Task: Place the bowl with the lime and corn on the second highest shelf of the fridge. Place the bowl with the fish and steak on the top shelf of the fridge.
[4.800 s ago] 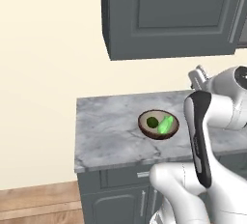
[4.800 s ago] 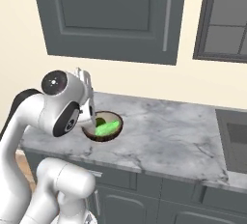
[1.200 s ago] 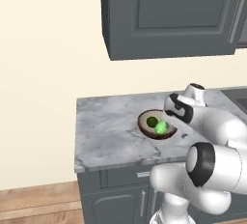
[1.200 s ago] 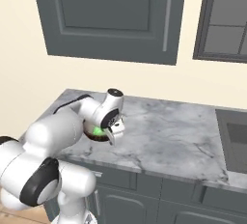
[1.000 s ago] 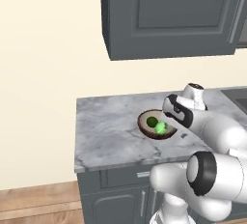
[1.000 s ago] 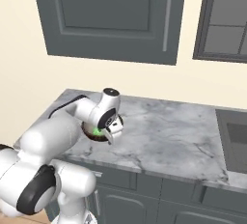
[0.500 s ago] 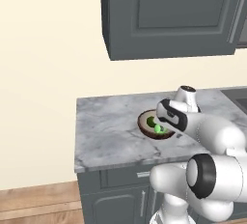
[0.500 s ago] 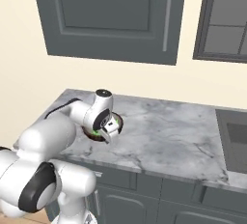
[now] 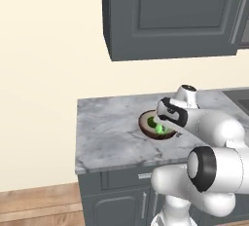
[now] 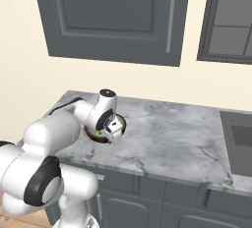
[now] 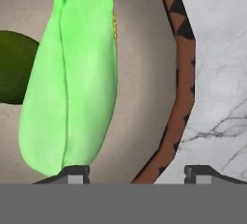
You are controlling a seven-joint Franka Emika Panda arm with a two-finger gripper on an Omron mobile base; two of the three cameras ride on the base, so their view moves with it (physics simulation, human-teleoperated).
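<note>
My arm folds forward and down over the marble counter [image 9: 107, 132], wrist bent so my gripper [image 11: 137, 172] points into the bowl [image 11: 181, 97] near the counter's back middle. My two fingertips stand apart, one on each side of the bowl's rim, one inside by the corn [image 11: 77, 78], one outside over the marble; they are not clamped on it. The bowl is round, beige inside, its brown rim banded with dark triangles. The corn is a smooth bright green husk, long and tapered. The lime [image 11: 14, 68], dark green and round, lies beside it. The counter is grey-veined stone over dark cabinets [image 10: 113, 15].
</note>
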